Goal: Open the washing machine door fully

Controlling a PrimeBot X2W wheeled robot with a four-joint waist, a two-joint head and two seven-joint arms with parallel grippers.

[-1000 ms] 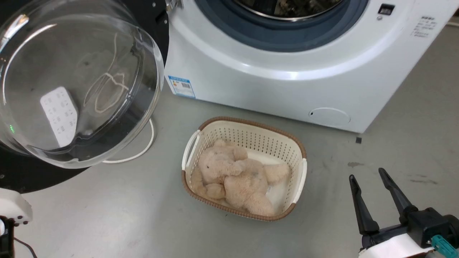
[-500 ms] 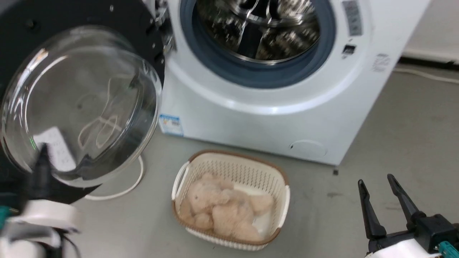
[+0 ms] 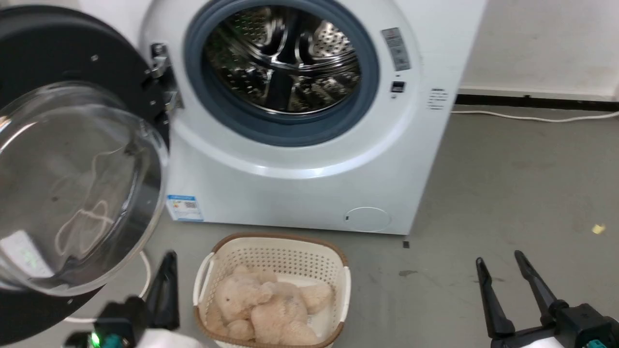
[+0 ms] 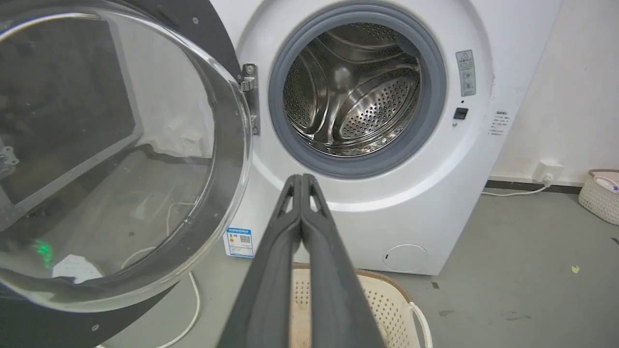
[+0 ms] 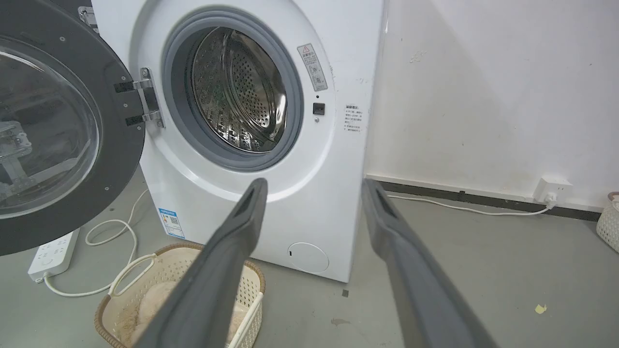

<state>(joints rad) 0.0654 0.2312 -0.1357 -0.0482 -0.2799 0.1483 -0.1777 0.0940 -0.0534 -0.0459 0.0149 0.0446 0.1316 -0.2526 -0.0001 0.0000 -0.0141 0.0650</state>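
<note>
The washing machine door [image 3: 72, 183], a black disc with a bulging clear glass bowl, hangs swung out to the left on its hinge [image 3: 162, 72], leaving the steel drum [image 3: 285, 63] exposed. It also shows at the left of both wrist views, as the door [image 4: 111, 145] and the door [image 5: 48, 125]. My left gripper [image 3: 169, 256] is shut with nothing in it, low beside the door's lower right rim and apart from it; its fingers [image 4: 301, 178] are pressed together. My right gripper [image 3: 499, 258] stands open and empty at the lower right, with the gripper [image 5: 314, 186] facing the machine.
A cream basket [image 3: 338, 290] holding a beige teddy bear [image 3: 261, 309] sits on the floor before the white machine [image 3: 290, 193]. A power strip [image 5: 51, 253] and white cable [image 5: 111, 232] lie under the door. A wall socket [image 5: 551, 188] and another basket [image 4: 599, 193] are at the right.
The head camera has tilted up, bringing the whole drum opening into view. My left gripper has come away from the door's lower edge toward the basket. The right gripper has moved up and sideways.
</note>
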